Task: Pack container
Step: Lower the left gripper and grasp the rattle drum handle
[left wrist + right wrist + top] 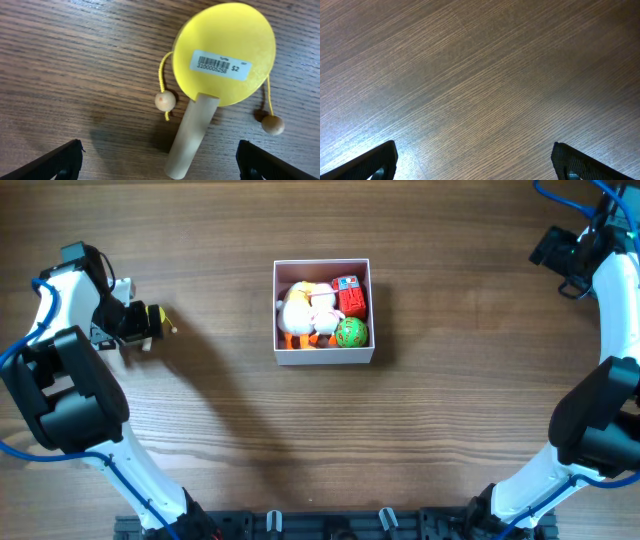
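The container [322, 359], a square white box, sits mid-table holding a white and yellow plush [305, 310], a red toy [349, 295] and a green ball [351, 333]. At the far left a yellow toy drum [225, 52] lies flat on the table, barcode sticker up, with a wooden handle [192, 137] and two beads on strings. My left gripper [159, 159] stands open right over it [140, 323], and the handle's end points into the gap between the jaws without touching either. At the far right, my right gripper [474, 155] hangs open over bare wood [560, 255].
The wooden table [320, 460] stretches between the drum and the container. The arm bases and a black rail [330, 525] run along the front edge.
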`<state>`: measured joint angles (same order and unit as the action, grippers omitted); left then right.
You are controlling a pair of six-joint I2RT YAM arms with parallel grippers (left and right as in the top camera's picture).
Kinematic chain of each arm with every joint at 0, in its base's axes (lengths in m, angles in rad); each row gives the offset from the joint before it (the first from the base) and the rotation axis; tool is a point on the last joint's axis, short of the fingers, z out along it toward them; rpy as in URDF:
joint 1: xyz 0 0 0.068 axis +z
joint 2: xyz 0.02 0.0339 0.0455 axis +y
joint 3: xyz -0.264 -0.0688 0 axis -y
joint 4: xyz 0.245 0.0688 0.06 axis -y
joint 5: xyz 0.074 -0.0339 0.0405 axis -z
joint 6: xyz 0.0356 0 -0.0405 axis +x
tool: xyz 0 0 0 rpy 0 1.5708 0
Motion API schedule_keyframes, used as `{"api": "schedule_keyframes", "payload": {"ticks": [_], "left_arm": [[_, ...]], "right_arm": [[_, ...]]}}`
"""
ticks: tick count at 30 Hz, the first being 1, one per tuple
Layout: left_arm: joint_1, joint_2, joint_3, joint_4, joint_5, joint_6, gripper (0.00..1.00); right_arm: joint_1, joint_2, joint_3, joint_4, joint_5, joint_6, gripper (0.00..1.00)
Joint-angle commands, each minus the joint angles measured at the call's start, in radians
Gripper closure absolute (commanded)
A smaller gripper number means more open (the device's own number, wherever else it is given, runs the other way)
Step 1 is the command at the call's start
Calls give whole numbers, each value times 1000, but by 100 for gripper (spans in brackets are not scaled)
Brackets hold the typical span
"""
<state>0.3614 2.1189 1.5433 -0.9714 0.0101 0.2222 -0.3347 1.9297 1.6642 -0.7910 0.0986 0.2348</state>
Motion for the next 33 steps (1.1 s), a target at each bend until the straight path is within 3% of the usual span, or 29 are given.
{"api": "schedule_keyframes", "payload": {"ticks": [1,18,23,33], "left_arm": [[0,13,-7,3,30,64,1],[-18,13,-8,-8,14,84,0],[-28,14,-8,3,-24,7,0],[-31,42,-8,-2,-27,5,0]], "right_arm": [[1,1,-2,2,17,11,0],[1,1,-2,2,17,11,0],[1,1,-2,2,17,11,0],[1,1,-2,2,17,11,0]]}}
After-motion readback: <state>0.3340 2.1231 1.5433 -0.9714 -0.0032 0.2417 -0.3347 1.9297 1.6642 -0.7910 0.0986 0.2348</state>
